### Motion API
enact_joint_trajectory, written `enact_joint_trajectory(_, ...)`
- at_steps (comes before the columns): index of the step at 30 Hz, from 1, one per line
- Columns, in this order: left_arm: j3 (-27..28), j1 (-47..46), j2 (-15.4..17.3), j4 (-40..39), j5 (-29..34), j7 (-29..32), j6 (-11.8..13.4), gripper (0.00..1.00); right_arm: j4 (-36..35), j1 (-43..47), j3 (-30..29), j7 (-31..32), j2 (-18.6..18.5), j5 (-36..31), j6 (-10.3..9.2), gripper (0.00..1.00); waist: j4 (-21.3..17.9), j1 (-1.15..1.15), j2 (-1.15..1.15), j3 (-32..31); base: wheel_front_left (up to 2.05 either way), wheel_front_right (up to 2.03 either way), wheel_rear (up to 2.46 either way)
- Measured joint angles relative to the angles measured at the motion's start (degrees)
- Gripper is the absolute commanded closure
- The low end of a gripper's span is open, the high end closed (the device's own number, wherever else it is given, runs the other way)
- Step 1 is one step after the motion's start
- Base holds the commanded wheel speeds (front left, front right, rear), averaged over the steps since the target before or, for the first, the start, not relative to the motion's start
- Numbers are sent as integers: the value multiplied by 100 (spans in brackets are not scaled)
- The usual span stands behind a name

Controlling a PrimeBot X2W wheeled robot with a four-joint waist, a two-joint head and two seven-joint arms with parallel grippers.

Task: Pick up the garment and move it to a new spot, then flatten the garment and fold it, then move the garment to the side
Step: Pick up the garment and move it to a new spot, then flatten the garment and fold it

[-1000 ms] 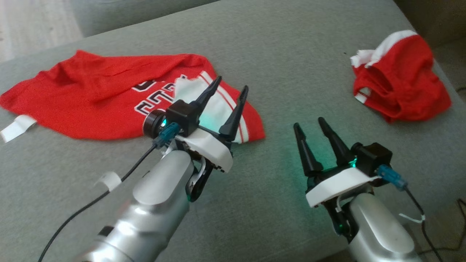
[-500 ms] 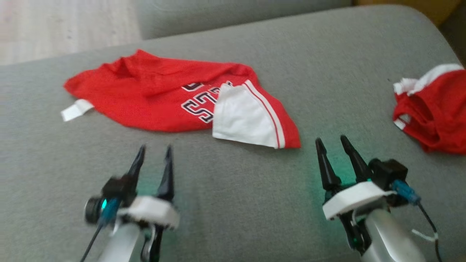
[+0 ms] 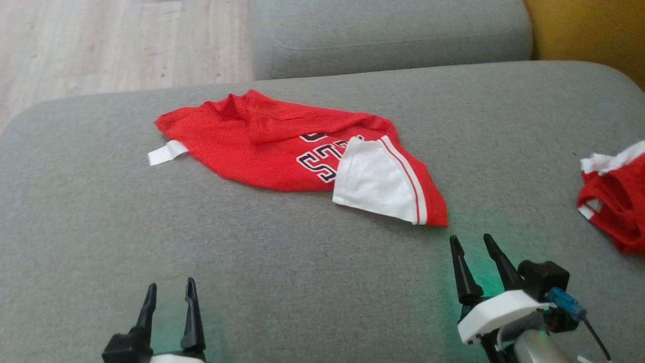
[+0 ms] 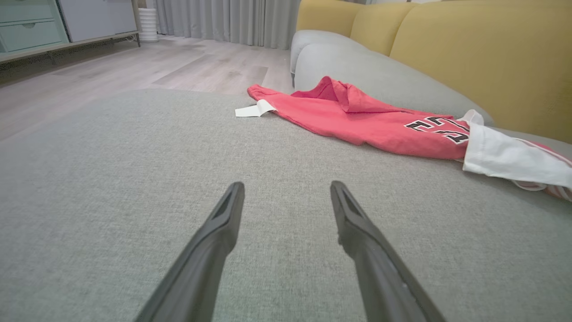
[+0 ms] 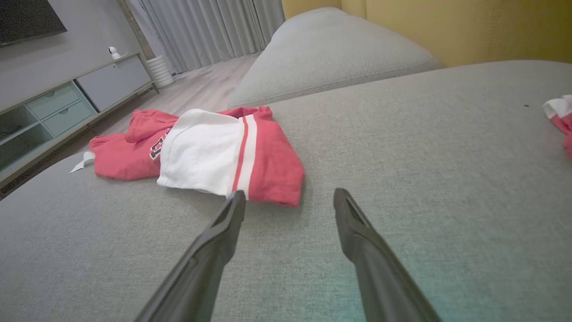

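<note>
Left jaws back off garment (image 3: 262, 146); garment ahead, nearer right jaws.

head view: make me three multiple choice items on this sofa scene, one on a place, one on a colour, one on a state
1. Where does the red jersey with black-and-white lettering lie?
A. on a wooden chair
B. on the grey fabric sofa cushion
C. in a plastic basket

2. What colour is the turned-over flap at the jersey's corner nearest the right gripper?
A. blue
B. black
C. white

3. How do the left gripper and the right gripper stand?
A. both open, holding nothing
B. both shut on the jersey
C. left shut on the flap

Answers:
1 B, the jersey lies spread on the cushion.
2 C, the flap shows white beside red and white stripes.
3 A, each gripper's fingers stand apart over bare cushion, short of the jersey.
</note>
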Motion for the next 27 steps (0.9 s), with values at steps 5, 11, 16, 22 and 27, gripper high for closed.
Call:
enact_joint_trajectory(5, 60, 75, -26, -11, 45, 0, -130, 0, 4, 32, 22, 0, 3, -2, 0, 0, 201, 1, 0, -58, 0, 0, 0)
enact_joint_trajectory(11, -174, 8, -25, -26, -167, 0, -172, 0, 32, -181, 532, 0, 3, -53, 0, 0, 358, 1, 0, 78, 0, 0, 0)
enact_joint_trajectory(16, -712, -257, -33, -11, -364, 0, -171, 0, 460, -894, 969, 0, 2, -148, 0, 0, 612, 2, 0, 261, 0, 0, 0)
enact_joint_trajectory(22, -1273, -411, -33, 24, -521, 0, -170, 0, 1162, -1432, 1140, 16, -3, -345, 0, 0, 1014, 2, 0, 524, 0, 0, 0)
enact_joint_trajectory(27, -1529, -550, -35, 70, -523, 0, -169, 0, 1473, -1664, 1138, 16, -4, -347, 0, 0, 1245, 2, 0, 732, 0, 0, 0)
